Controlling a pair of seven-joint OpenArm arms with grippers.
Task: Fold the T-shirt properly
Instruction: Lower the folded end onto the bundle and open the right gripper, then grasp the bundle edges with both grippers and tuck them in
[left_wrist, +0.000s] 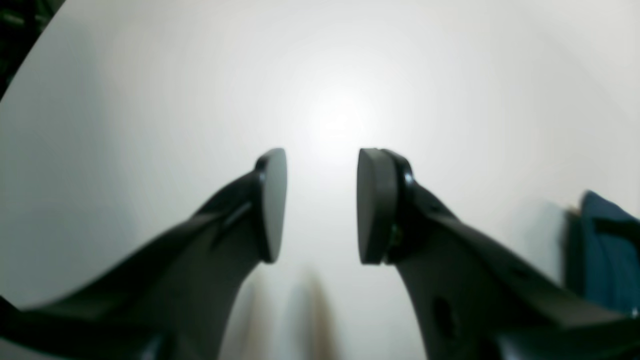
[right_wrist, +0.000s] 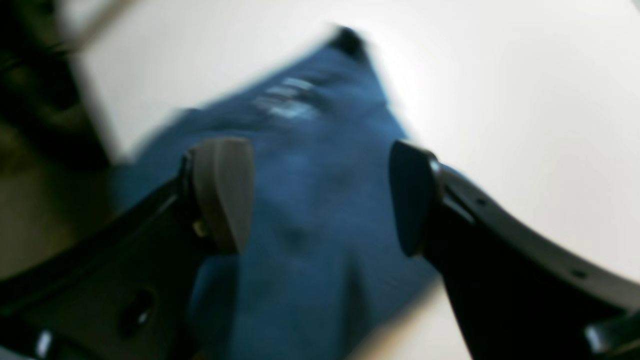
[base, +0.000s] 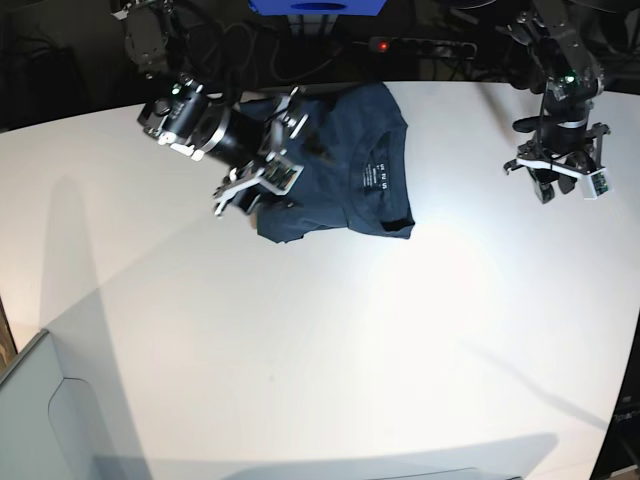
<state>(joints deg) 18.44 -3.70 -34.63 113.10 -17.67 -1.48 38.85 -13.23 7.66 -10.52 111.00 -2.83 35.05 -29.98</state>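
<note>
Toward the upper middle of the base view, the T-shirt is lying bunched on the white counter, with its small white neck label facing up and its lower edge crumpled rather than spread flat. At the upper left of that frame the right tool is hovering over the shirt's left edge; its wrist view is showing both pads spread wide with blue cloth blurred beneath them and nothing pinched between them. At the upper right of the base view the left tool is hanging well apart from the garment, and its wrist view is showing its fingers parted over bare counter, with only a sliver of blue fabric at the far right edge. So both tools are standing open and empty. Judging from this, the fold is hardly begun: the shirt is still needing to be flattened before any crease makes sense. The main risk is lying with the right tool, which is likely to close on several bunched layers at once, dragging the whole heap instead of 1 edge. The blur in its wrist view suggests motion, so a fast descent from here could press the pads into the counter or slide the cloth away. With the left tool so far off, 1-sided pulling could twist the shirt further.
</note>
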